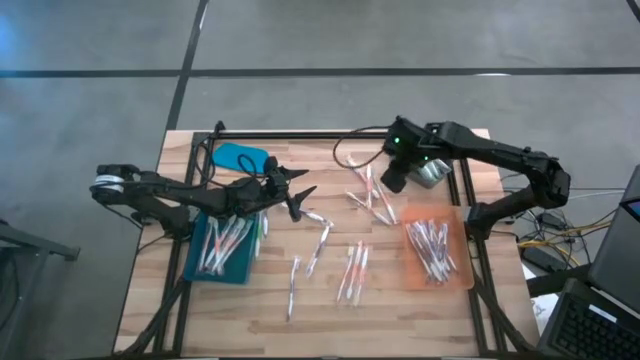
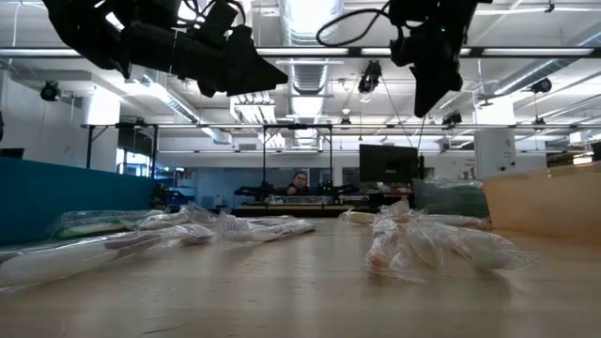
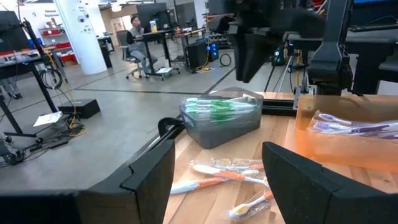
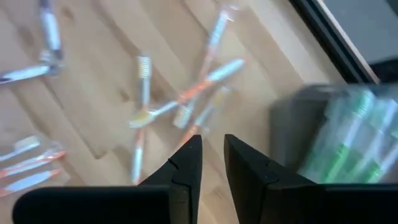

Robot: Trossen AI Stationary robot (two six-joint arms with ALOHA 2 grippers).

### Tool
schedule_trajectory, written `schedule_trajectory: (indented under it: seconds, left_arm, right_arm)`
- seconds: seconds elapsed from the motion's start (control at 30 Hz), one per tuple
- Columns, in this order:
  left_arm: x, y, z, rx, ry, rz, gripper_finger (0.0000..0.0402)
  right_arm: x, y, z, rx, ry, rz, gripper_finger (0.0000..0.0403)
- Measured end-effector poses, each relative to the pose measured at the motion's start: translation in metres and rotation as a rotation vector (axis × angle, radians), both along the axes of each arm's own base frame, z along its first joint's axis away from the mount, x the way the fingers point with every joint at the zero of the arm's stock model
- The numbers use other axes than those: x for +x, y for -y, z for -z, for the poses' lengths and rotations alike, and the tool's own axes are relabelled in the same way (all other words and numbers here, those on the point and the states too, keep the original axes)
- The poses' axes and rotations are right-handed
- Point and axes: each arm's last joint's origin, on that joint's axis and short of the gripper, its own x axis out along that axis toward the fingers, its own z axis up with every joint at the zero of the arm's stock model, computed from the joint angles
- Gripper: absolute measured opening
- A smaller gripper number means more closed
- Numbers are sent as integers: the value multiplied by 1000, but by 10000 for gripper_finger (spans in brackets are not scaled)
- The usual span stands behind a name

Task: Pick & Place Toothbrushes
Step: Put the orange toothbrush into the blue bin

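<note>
Loose toothbrushes lie scattered on the wooden table, pale with orange-red parts. One small heap lies beside the grey tray, which holds green ones. My right gripper hangs above that heap, pointing steeply down. In the right wrist view it shows only a narrow gap and nothing between the fingers, with the heap below. My left gripper hovers level above the table beside the blue tray. It stands partly open and holds nothing.
An orange tray with several toothbrushes sits at the right. The blue tray at the left also holds several. A teal object lies at the far left. A black frame rail runs along the far edge. A person sits at a desk beyond the table.
</note>
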Motion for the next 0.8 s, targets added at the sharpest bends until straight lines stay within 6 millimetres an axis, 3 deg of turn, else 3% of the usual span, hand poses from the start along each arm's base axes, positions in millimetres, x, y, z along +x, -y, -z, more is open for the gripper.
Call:
schedule_trajectory:
  seconds: [0.3, 0.5, 0.8]
  left_arm:
    - [0, 0, 0, 0, 0, 0, 245]
    - [0, 0, 0, 0, 0, 0, 245]
    - [0, 0, 0, 0, 0, 0, 245]
  right_arm:
    - [21, -27, 4, -22, 100, -97, 83]
    - [25, -37, 10, -18, 101, -112, 104]
    - [25, -40, 51, -3, 100, -99, 131]
